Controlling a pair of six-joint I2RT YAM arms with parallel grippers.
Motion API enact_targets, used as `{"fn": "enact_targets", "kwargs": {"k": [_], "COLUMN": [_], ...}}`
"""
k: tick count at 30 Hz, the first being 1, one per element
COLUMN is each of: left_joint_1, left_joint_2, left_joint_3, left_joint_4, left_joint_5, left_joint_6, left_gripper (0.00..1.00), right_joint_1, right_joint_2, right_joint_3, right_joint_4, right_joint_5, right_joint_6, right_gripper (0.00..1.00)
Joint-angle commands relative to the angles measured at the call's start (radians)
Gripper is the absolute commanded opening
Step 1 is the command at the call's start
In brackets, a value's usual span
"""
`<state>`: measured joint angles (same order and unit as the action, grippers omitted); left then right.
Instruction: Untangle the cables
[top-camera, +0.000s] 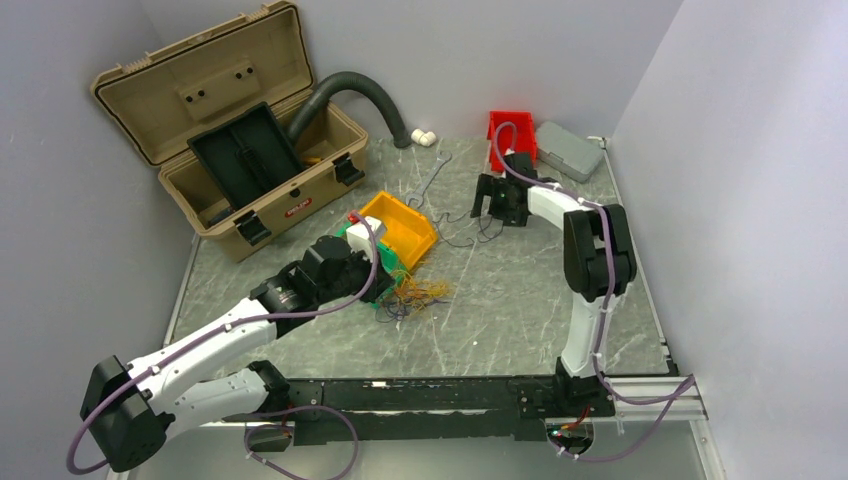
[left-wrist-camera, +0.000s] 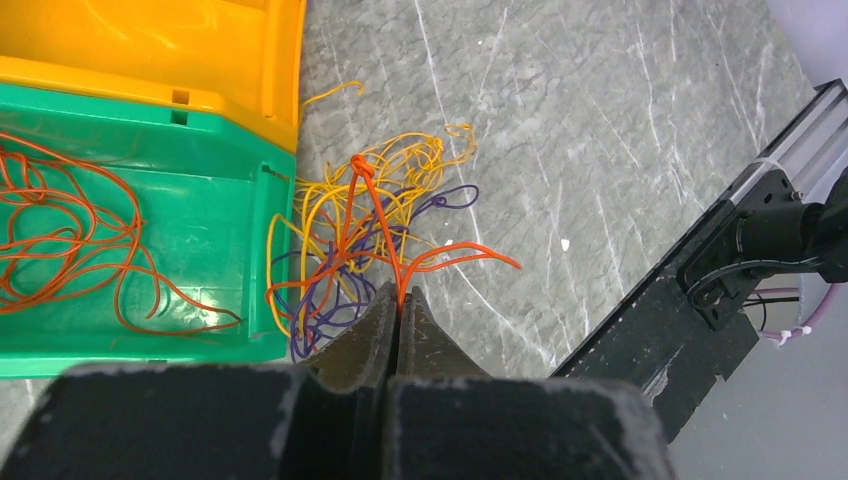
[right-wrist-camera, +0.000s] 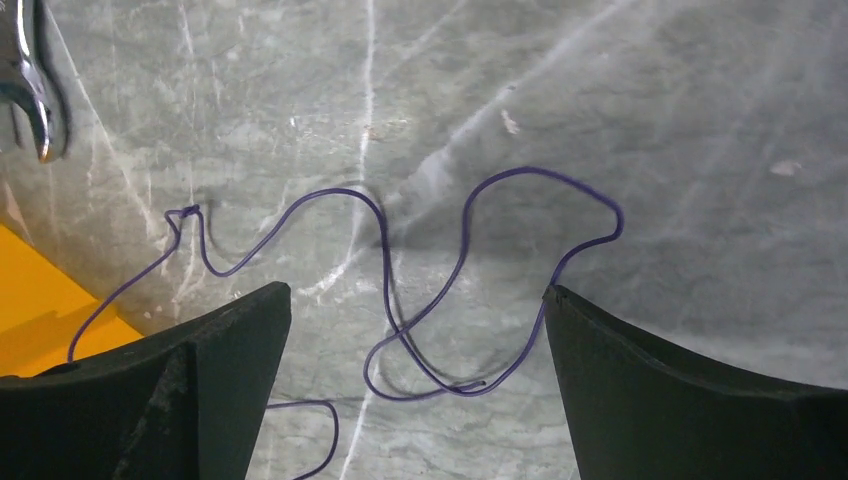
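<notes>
A small tangle of thin orange, yellow and purple cables (left-wrist-camera: 370, 225) lies on the table beside the green bin (left-wrist-camera: 200, 160); it also shows in the top view (top-camera: 415, 295). My left gripper (left-wrist-camera: 400, 296) is shut on one orange cable that runs up into the tangle's knot; in the top view this gripper (top-camera: 385, 282) is at the bin's near corner. Loose orange cables (left-wrist-camera: 70, 240) lie inside the green bin. My right gripper (right-wrist-camera: 415, 292) is open and low over a single purple cable (right-wrist-camera: 480, 230) that lies curled on the table between its fingers; from above, this gripper (top-camera: 492, 205) is further back on the table.
A yellow bin (top-camera: 400, 228) stands behind the green one. A wrench (right-wrist-camera: 30, 85) lies left of the right gripper. An open tan toolbox (top-camera: 230, 150) with a grey hose (top-camera: 365, 95) is at the back left. A red bin (top-camera: 512, 130) and a grey case (top-camera: 568, 150) are at the back right.
</notes>
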<state>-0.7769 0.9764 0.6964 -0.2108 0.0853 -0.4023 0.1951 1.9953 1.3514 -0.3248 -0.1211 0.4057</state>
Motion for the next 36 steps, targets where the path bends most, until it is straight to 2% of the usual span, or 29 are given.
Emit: {"fn": "enact_targets", "kwargs": {"k": [1, 4, 6, 8, 13, 14, 16, 17, 21, 26, 32, 34, 35, 36], "left_joint_1": [-0.005, -0.004, -0.004, -0.004, -0.005, -0.004, -0.005, -0.004, -0.004, -0.004, -0.004, -0.004, -0.004, -0.004], "left_joint_2": [-0.028, -0.025, -0.027, -0.028, -0.031, -0.033, -0.032, -0.032, -0.024, -0.010, -0.015, -0.006, 0.001, 0.008], "left_joint_3": [0.041, 0.043, 0.046, 0.046, 0.050, 0.048, 0.044, 0.043, 0.046, 0.061, 0.075, 0.086, 0.096, 0.105], "left_joint_4": [-0.007, -0.009, -0.015, -0.017, -0.025, -0.025, -0.024, -0.025, -0.026, -0.035, -0.058, -0.081, -0.097, -0.111], "left_joint_5": [-0.018, -0.021, -0.024, -0.031, -0.044, -0.045, -0.042, -0.040, -0.021, 0.015, 0.031, 0.028, 0.026, 0.025], "left_joint_6": [0.024, 0.026, 0.029, 0.032, 0.039, 0.039, 0.039, 0.038, 0.039, 0.058, 0.067, 0.072, 0.073, 0.075], "left_gripper": [0.00, 0.00, 0.00, 0.00, 0.00, 0.00, 0.00, 0.00, 0.00, 0.00, 0.00, 0.06, 0.10, 0.15], "right_joint_1": [0.064, 0.118, 0.137, 0.154, 0.168, 0.167, 0.155, 0.150, 0.149, 0.138, 0.121, 0.121, 0.121, 0.121], "right_joint_2": [0.076, 0.125, 0.149, 0.167, 0.200, 0.203, 0.200, 0.189, 0.069, -0.145, -0.325, -0.354, -0.354, -0.350], "right_joint_3": [0.086, 0.132, 0.150, 0.157, 0.157, 0.151, 0.148, 0.145, 0.090, 0.019, -0.015, -0.023, -0.019, -0.014], "right_joint_4": [-0.098, -0.186, -0.219, -0.239, -0.269, -0.266, -0.262, -0.257, -0.179, -0.082, -0.069, -0.079, -0.100, -0.115], "right_joint_5": [0.076, 0.284, 0.359, 0.403, 0.480, 0.480, 0.464, 0.451, 0.395, 0.201, 0.021, 0.014, 0.019, 0.022], "right_joint_6": [-0.101, -0.128, -0.134, -0.141, -0.138, -0.137, -0.131, -0.130, -0.133, -0.126, -0.109, -0.098, -0.098, -0.103], "right_gripper": [1.00, 1.00, 1.00, 0.94, 0.50, 0.39, 0.03, 0.00, 0.00, 0.00, 0.00, 0.01, 0.28, 0.67]}}
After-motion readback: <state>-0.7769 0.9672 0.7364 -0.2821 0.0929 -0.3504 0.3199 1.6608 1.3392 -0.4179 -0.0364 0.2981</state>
